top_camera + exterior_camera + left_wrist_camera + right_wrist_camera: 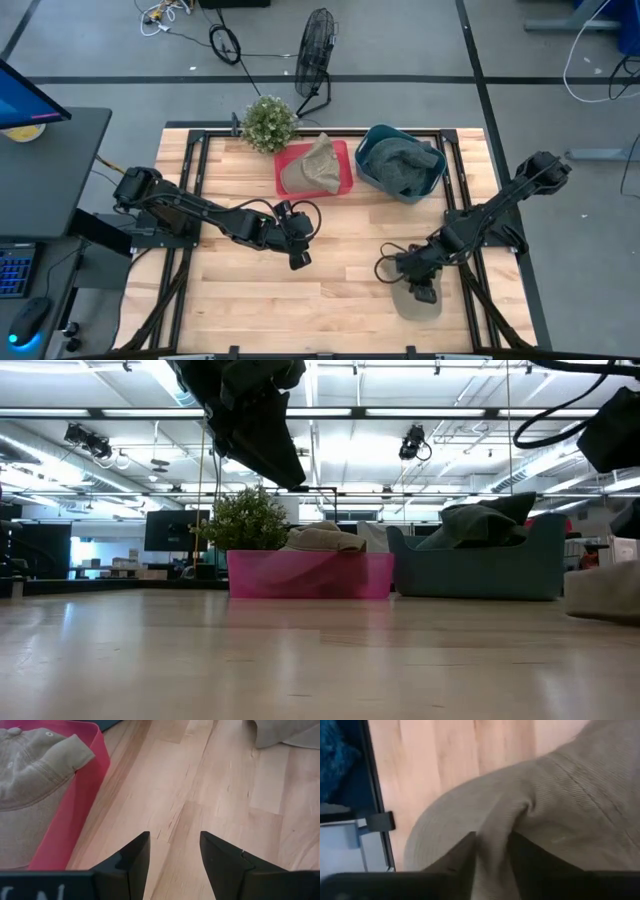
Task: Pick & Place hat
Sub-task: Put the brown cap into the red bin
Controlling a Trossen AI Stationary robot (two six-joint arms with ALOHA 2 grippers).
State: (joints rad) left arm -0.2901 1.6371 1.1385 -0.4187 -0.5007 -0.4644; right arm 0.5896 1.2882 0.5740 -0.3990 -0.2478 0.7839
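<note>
The left pincer hung above the surface near its centre, released, its fingers spread over bare wood with nothing between them. At about 12 o'clock from it sat a red bin holding a tan cap; in the left wrist view the bin lay just off the fingers, the cap inside it. A plant stood at the bin's 10 o'clock, at the surface's far edge. At the bin's 3 o'clock was a blue bin filled with dark green hats. The right pincer was low at the near right of the surface, at about 6 o'clock from the blue bin, clenched on a fold of a tan hat that lay on the wood; the right wrist view showed the hat bunched between the two fingers.
</note>
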